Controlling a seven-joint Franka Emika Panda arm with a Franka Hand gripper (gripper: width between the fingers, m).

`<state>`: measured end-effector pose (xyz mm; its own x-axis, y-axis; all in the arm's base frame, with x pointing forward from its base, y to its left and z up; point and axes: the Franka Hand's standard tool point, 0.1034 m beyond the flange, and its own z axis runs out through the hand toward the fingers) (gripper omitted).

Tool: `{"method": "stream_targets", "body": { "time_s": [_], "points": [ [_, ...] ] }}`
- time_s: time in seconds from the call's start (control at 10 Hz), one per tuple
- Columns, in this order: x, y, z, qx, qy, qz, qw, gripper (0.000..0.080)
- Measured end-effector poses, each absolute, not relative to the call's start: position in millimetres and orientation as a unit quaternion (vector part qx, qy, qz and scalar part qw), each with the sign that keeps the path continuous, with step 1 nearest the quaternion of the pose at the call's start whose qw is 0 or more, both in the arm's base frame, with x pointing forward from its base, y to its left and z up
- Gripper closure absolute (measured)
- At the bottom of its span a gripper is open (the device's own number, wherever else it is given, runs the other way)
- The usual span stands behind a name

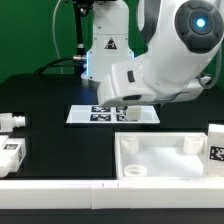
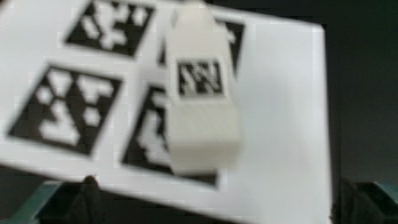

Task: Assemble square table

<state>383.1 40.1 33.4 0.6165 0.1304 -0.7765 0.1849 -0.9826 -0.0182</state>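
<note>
A short white leg (image 2: 196,95) with a black-and-white tag lies on the marker board (image 2: 285,110). My gripper (image 2: 222,200) is open, its dark fingertips (image 2: 80,198) wide apart just short of the leg's near end and holding nothing. In the exterior view the gripper (image 1: 119,104) hangs low over the marker board (image 1: 85,114), and the leg (image 1: 128,113) shows just under it. The white square table top (image 1: 150,158) lies tray-side up at the front right. Two more legs (image 1: 10,122) (image 1: 10,156) lie at the exterior view's left and one (image 1: 215,145) stands upright in the table top's corner at its right.
A long white bar (image 1: 90,190) runs along the front edge of the black table. The arm's base (image 1: 105,45) stands behind the marker board, in front of a green backdrop.
</note>
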Motion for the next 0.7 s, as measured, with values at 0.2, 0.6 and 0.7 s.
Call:
{"method": "stream_targets", "body": {
  "time_s": [0.2, 0.6, 0.7],
  "points": [
    [377, 36, 31.8, 0.897, 0.075, -0.434, 0.035, 0.0151],
    [367, 33, 20.6, 0.891, 0.057, -0.447, 0.047, 0.0151],
    [357, 31, 14.5, 0.886, 0.049, -0.458, 0.05, 0.0151]
  ]
}}
